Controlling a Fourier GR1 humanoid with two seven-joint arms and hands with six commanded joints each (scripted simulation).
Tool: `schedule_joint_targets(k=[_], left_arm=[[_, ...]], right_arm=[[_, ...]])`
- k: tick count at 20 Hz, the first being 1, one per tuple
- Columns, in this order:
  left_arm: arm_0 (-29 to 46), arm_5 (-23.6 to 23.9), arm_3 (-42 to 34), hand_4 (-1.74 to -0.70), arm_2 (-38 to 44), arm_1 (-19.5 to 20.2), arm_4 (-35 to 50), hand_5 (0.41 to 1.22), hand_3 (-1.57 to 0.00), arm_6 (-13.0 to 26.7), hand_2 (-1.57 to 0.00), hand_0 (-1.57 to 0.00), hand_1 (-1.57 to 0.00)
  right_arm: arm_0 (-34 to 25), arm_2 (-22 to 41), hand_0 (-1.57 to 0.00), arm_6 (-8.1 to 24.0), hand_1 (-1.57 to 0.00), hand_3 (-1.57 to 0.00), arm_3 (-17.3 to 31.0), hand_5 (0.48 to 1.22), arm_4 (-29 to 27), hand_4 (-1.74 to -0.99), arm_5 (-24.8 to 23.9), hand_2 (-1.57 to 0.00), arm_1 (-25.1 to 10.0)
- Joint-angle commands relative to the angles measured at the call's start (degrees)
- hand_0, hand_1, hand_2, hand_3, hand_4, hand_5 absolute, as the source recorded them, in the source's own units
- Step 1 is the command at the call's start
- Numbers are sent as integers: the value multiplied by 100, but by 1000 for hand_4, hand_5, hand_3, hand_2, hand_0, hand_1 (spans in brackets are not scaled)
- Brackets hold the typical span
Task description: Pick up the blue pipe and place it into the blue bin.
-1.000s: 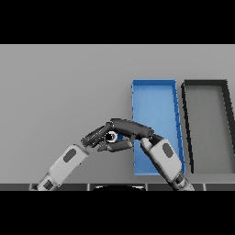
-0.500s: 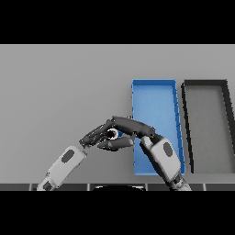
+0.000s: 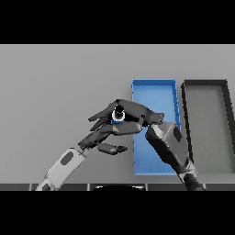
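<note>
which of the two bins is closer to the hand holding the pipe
The blue bin, just beside the right hand; the dark grey bin sits farther right.

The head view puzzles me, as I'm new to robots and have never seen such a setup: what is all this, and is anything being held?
You look down from a humanoid robot's head at a grey table. Its two arms end in dark hands. The right hand is curled round a small blue pipe, just left of the blue bin, where the pipe belongs. The left hand shows just below it, fingers relaxed. To the right of the blue bin lies a dark grey bin.
</note>
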Motion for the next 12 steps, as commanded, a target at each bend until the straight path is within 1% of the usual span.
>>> schedule_joint_targets(k=[1, 3, 5, 7, 9, 11, 12], left_arm=[[-29, 11, 6, -863, 5, -6, -18, 498, 0, -2, 0, -1, 0], [-38, 14, -3, -867, -37, -63, -37, 486, 1, -53, 0, 0, 0], [57, 1, -116, -866, -77, -11, -40, 484, 1, -73, 0, 0, 0], [-7, 47, -24, -860, -13, -29, -40, 484, 1, 18, 1, 1, 1], [-15, 45, -70, -850, 7, 2, -15, 484, 1, 92, 1, 1, 1], [19, 62, -108, -841, -35, 4, -63, 477, 1, 91, 1, 1, 1], [-2, 114, -71, -835, 1, 31, -128, 474, 1, 69, 1, 1, 1]], right_arm=[[-284, -111, -1571, -5, -1571, -1571, 45, 1221, -60, -1494, -40, -1571, -54], [-849, -391, -1571, -212, -1571, -1571, 264, 1221, -94, -1495, 34, -1571, -237], [-1335, -770, -1571, -309, -1571, -1571, 624, 1221, -87, -1496, -211, -1571, -413], [-1456, -1008, -1571, -520, -1571, -1571, 943, 1221, 178, -1497, -349, -1571, -552], [-1636, -1273, -1571, -574, -1571, -1571, 1362, 1221, 476, -1498, -376, -1571, -799], [-1599, -1472, -1571, -628, -1571, -1571, 1855, 1221, 834, -1498, -351, -1571, -953], [-1476, -1588, -1571, -566, -1571, -1571, 1995, 1221, 880, -1498, -331, -1571, -1042]])
